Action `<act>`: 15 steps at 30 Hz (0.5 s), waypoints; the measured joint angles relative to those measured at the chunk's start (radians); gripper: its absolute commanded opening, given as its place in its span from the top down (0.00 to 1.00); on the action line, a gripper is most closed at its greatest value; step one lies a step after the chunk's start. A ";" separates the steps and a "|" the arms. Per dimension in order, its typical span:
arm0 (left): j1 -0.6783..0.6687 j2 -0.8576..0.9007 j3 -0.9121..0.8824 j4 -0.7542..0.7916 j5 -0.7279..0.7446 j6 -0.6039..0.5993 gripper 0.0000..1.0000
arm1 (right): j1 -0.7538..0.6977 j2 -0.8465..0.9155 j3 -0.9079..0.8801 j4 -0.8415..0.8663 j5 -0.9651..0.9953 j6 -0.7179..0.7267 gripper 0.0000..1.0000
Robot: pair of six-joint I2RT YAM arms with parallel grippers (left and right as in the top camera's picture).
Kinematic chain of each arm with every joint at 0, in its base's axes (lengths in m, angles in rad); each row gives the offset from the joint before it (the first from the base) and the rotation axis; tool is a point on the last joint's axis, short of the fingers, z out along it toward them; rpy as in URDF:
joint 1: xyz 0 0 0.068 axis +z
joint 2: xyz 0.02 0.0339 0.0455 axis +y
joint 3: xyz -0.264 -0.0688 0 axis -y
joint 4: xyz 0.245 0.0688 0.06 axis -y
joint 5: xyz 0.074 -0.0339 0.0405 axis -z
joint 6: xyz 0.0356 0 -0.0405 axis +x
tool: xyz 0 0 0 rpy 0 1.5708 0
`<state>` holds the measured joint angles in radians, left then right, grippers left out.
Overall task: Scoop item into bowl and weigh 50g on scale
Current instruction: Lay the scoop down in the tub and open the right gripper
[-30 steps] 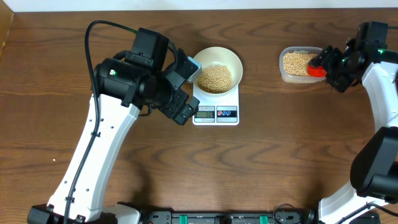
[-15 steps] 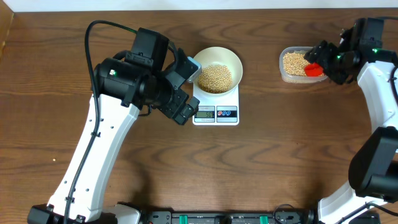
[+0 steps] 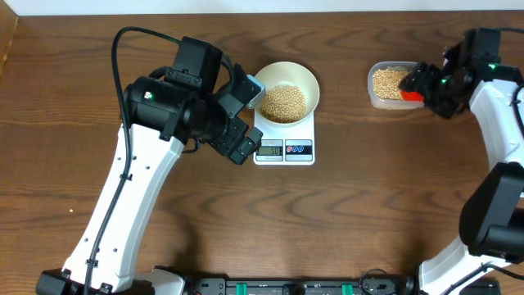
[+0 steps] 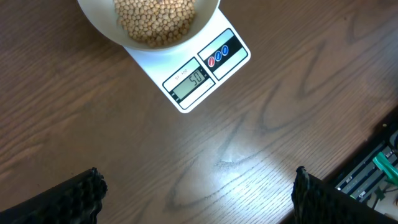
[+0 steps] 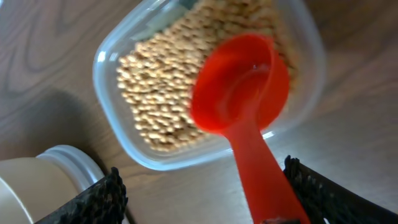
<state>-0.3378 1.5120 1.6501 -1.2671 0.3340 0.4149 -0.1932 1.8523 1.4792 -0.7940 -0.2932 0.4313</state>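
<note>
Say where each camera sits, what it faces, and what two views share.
Overhead: above the table, facing straight down; both arms show, left gripper by the scale, right gripper at the clear tub.
Left wrist: on the left arm, facing down at the scale; spread fingertips show.
Right wrist: on the right arm, facing down into the tub; fingertips and red scoop show.
Shared: overhead and left wrist both show bowl on scale.
</note>
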 measured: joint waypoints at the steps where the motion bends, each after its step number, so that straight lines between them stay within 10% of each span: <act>1: 0.000 0.000 0.000 0.000 0.000 0.000 0.02 | -0.008 0.000 0.000 -0.003 0.000 -0.002 0.16; 15: 0.000 0.000 0.000 0.000 0.000 0.000 0.02 | -0.056 0.000 0.000 -0.043 0.001 -0.080 0.07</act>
<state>-0.3378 1.5120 1.6501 -1.2671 0.3340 0.4149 -0.2493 1.8523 1.4788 -0.8371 -0.2920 0.3508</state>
